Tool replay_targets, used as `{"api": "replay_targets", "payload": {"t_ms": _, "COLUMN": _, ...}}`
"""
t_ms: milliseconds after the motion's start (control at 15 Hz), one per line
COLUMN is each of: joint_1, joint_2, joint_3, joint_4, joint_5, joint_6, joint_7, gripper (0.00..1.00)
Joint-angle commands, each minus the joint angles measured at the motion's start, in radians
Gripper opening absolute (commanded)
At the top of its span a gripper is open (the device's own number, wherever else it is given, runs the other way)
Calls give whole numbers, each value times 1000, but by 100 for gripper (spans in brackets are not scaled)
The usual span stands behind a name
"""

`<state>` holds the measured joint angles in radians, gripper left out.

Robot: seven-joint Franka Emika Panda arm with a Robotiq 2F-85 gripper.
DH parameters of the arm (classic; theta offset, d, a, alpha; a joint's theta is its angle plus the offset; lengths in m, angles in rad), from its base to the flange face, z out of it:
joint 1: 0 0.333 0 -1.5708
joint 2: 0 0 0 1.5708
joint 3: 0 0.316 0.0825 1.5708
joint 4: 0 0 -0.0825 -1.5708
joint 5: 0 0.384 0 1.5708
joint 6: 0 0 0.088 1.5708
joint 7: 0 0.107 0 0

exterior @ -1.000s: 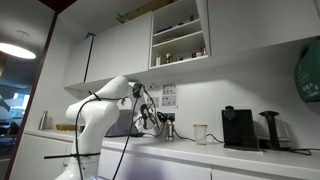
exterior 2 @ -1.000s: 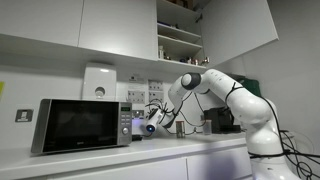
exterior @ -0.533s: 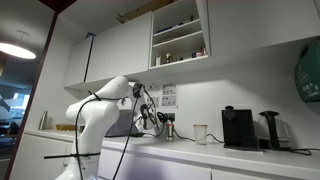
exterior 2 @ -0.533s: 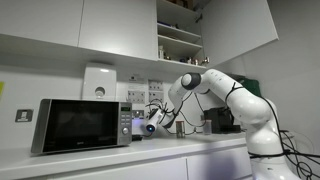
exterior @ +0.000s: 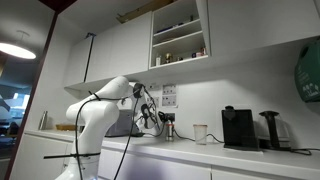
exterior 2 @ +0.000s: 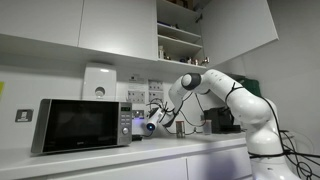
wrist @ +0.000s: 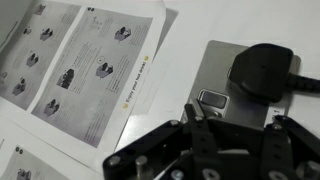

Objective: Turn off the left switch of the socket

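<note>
Socket (wrist: pixel 215 65) on wall beside paper notice (wrist: pixel 90 60) | left switch (wrist: pixel 212 98) just above fingers (wrist: pixel 192 122), which look pressed together, holding nothing | risk: an off-centre push slips off the tiny rocker (or knocks the plug (wrist: pixel 262 70) beside it)

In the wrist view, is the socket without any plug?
No, a black plug sits in the socket at its right side.

socket (wrist: pixel 216 72) plate metallic mid-grey, plug (wrist: pixel 262 72) black, paper notice (wrist: pixel 85 55) white with grey printed pics (dark text along edge), microwave (exterior 2: pixel 75 126) black-fronted
</note>
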<state>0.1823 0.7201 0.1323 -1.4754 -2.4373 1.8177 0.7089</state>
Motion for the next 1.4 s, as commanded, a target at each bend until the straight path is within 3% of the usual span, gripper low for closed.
{"api": "replay_targets", "payload": {"t_ms": 0, "joint_1": -10, "joint_2": 26, "joint_3": 10, "joint_4": 69, "joint_5": 14, "joint_6": 53, "joint_7": -7, "gripper": 0}}
{"api": "replay_targets", "payload": {"t_ms": 400, "joint_1": -8, "joint_2": 21, "joint_3": 14, "joint_4": 60, "joint_5": 36, "joint_6": 46, "joint_7": 0, "gripper": 0}}
{"api": "replay_targets", "payload": {"t_ms": 733, "joint_1": -4, "joint_2": -38, "joint_3": 19, "joint_4": -22, "joint_5": 58, "joint_6": 7, "joint_7": 25, "gripper": 0}}
{"api": "replay_targets", "payload": {"t_ms": 1333, "joint_1": -21, "joint_2": -240, "joint_3": 72, "joint_4": -182, "joint_5": 347, "joint_6": 145, "joint_7": 8, "gripper": 0}}
